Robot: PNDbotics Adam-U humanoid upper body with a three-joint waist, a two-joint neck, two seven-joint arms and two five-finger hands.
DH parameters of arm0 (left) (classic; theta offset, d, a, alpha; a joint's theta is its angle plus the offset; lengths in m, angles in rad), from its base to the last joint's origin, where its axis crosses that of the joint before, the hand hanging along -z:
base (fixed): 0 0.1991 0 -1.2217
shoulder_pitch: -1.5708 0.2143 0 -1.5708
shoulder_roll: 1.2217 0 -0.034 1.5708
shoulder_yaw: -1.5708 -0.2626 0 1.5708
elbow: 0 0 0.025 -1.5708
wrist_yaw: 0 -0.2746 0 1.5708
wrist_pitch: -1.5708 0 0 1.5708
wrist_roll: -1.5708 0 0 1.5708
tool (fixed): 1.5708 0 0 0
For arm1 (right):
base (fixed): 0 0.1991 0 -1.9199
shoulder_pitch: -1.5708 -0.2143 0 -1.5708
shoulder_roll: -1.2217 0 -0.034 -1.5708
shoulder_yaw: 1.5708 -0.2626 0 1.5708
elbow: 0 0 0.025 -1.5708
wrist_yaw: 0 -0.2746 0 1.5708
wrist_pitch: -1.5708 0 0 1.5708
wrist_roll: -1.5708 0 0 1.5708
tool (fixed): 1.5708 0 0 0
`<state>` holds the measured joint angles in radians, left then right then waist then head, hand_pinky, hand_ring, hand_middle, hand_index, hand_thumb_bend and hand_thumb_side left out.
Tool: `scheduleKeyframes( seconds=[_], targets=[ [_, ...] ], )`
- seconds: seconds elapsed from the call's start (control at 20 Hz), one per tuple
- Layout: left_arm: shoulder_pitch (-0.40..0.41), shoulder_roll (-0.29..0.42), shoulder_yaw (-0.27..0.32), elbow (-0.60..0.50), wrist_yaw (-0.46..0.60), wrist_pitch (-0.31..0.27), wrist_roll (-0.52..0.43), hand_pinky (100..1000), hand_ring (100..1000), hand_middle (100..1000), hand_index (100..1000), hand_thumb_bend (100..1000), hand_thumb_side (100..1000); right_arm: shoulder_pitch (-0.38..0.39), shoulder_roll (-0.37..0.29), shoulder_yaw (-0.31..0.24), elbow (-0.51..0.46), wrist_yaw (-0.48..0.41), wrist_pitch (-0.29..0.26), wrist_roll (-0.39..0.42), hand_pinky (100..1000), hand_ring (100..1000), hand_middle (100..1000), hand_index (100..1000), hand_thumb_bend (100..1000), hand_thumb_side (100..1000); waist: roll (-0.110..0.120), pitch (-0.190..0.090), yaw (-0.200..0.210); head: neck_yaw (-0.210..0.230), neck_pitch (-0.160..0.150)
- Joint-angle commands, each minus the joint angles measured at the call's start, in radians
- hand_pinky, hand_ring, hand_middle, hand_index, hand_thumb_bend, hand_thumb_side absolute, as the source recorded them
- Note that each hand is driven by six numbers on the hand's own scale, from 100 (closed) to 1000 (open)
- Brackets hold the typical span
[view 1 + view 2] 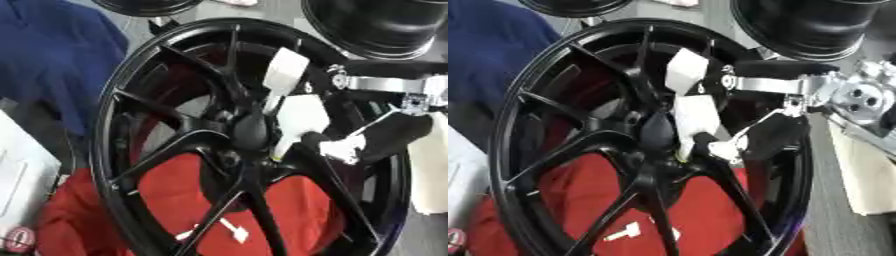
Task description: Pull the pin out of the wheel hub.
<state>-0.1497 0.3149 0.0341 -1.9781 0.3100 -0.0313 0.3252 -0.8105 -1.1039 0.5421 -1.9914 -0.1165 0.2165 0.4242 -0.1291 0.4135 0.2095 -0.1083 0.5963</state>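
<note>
Red cloth [289, 210] lies beneath a large black multi-spoke alloy wheel hub [249, 132], with blue fabric [52, 55] at the far left and two more black rims [385, 25] behind. From the right, the robot's right hand [302, 117] reaches into the hub's centre, its fingers [697, 117] holding a white block with a peg against the wheel. Small white pieces [234, 231] rest on the cloth between the lower spokes

Right hand [710, 120] fingers [686, 70] at black wheel hub [658, 131] centre
</note>
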Motion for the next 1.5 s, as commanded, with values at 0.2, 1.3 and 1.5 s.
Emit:
scheduleKeyframes(
  seconds=[0.2, 1.3, 1.5],
  targets=[
    [-0.003, 0.009, 0.002, -0.022, -0.006, 0.003, 0.002, 785, 714, 652, 694, 151, 780, -0.019, -0.020, -0.020, -0.009, -0.037, -0.024, -0.065, 730, 809, 490, 535, 100, 273, 0.007, -0.026, -0.004, -0.001, -0.002],
    [0.002, 0.007, 0.009, -0.022, 0.006, 0.000, 0.006, 786, 717, 656, 695, 147, 770, 0.122, -0.094, -0.147, -0.009, -0.215, -0.105, -0.223, 709, 782, 458, 490, 100, 237, 0.046, -0.074, -0.038, -0.006, 0.006],
    [0.001, 0.004, 0.015, -0.022, 0.007, -0.004, 0.009, 786, 718, 656, 695, 146, 769, 0.265, -0.119, -0.284, -0.009, -0.281, -0.136, -0.334, 711, 787, 459, 488, 100, 220, 0.059, -0.077, -0.051, 0.003, 0.004]
  ],
)
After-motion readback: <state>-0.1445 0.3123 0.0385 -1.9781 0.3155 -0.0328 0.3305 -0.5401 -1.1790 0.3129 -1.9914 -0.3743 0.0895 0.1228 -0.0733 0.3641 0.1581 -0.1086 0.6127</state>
